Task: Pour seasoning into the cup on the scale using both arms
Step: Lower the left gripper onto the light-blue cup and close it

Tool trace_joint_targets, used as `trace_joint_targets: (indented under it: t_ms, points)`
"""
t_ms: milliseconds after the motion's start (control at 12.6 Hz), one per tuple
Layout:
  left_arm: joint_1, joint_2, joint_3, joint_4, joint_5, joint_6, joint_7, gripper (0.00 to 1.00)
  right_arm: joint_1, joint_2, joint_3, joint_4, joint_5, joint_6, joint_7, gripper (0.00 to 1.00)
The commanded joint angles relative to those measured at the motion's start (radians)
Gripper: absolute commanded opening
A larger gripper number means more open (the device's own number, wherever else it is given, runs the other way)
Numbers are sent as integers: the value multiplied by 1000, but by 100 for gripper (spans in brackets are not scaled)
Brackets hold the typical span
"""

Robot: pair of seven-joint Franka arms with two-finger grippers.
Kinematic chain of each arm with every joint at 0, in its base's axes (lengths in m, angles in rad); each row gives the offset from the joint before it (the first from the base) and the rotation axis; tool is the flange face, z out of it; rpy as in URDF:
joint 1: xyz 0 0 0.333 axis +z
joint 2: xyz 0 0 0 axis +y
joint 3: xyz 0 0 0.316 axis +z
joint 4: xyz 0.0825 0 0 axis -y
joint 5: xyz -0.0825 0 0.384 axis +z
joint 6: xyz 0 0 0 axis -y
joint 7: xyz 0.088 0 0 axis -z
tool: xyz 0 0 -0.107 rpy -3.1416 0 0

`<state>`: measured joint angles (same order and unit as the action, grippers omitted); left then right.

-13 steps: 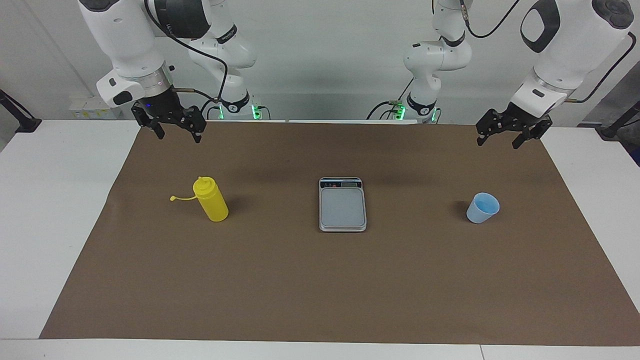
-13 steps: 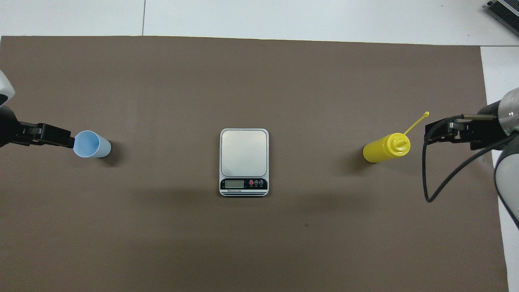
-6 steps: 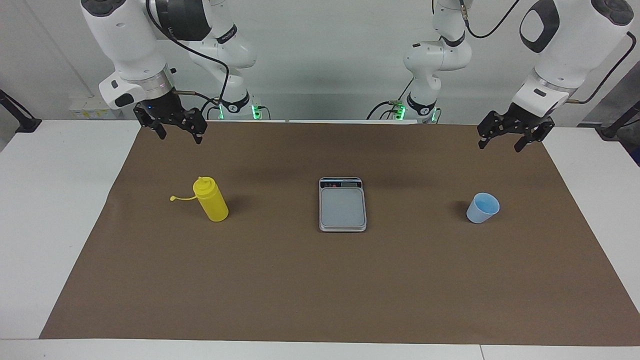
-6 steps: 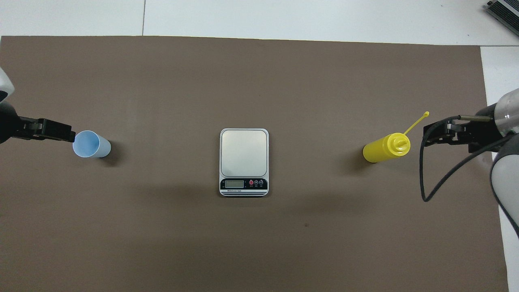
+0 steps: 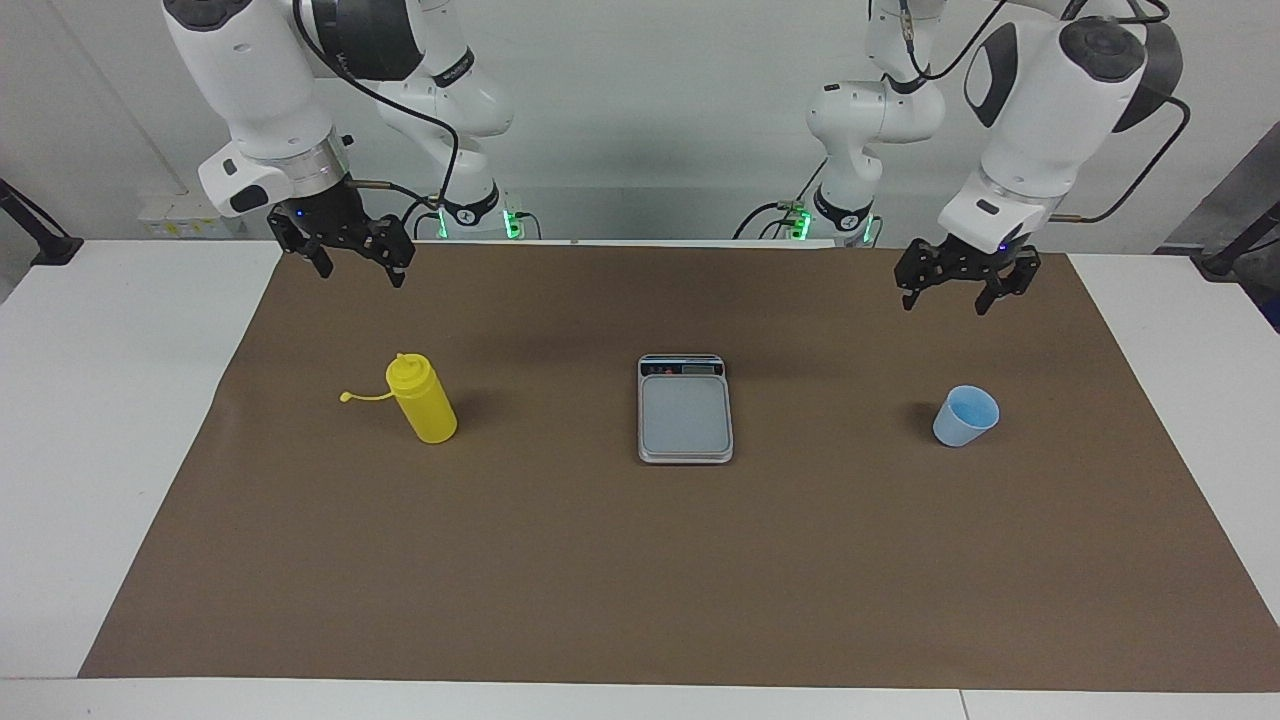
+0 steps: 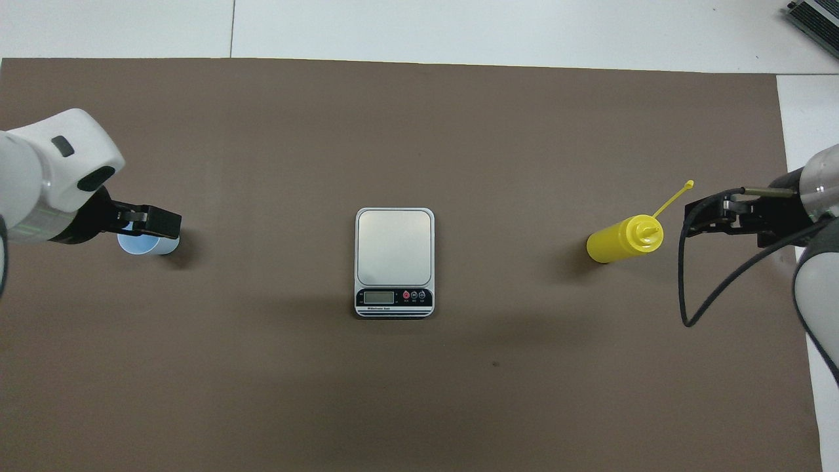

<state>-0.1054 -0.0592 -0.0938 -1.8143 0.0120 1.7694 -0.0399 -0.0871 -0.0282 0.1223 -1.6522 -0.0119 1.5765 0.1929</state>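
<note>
Seasoning bottle (image 5: 424,402): one, yellow, upright on brown mat (image 5: 640,560), cap strap out sideways, below and apart from right gripper (image 5: 352,268), fingers spread, empty. One scale (image 5: 685,410) mid-mat, plate bare, between both grippers. One light-blue cup (image 5: 965,416) upright under left gripper (image 5: 953,292), fingers wide, not touching. Nothing obstructs either.

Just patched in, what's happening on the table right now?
Nothing is held yet. The blue cup stands on the brown mat toward the left arm's end, the yellow seasoning bottle toward the right arm's end, and the scale sits bare between them. The left gripper hangs in the air, jaws open, over the mat near the cup. The right gripper waits raised and open near the bottle.
</note>
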Motion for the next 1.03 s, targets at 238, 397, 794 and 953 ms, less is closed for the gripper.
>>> trace_joint_targets:
  t_ms: [238,397,794,953]
  points:
    - [53,19,14,-241,22,318,3,100,-8,-18,5,-26,-5,36,13,100]
    - [101,67,14,-260,22,401,55,100,-16,-18,5,-26,9,34,13,100]
    - [148,73,13,-347,22,528,118,100,-16,-18,5,-26,9,28,13,100]
    - [155,73,13,-378,22,559,121,100,-16,-18,5,-26,9,28,13,100]
